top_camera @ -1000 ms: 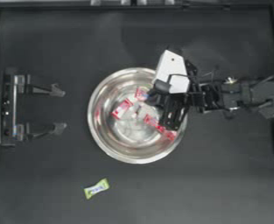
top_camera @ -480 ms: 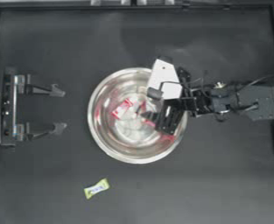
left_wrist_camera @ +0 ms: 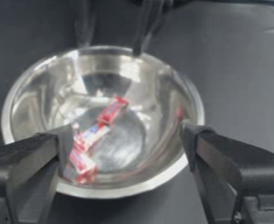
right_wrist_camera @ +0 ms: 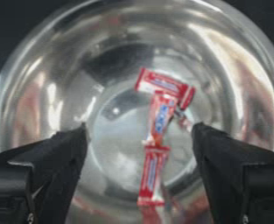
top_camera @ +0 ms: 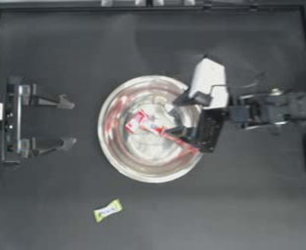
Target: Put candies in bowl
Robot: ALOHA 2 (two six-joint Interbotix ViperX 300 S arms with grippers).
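The shiny steel bowl stands mid-table. Three red candies lie end to end on its base, also showing in the left wrist view as red candies. My right gripper hovers over the bowl's right side, open, nothing between its fingers; in its own wrist view the right gripper frames the candies from above. One yellow-green candy lies on the table in front of the bowl, to its left. The left gripper is parked open at the table's left side, facing the bowl.
A raised dark border runs along the table's far edge. The right arm stretches from the right side to the bowl. Bare dark table surface surrounds the yellow-green candy.
The right gripper has shifted a little to the right, back toward the bowl's right rim. The left arm and the yellow-green candy have not moved.
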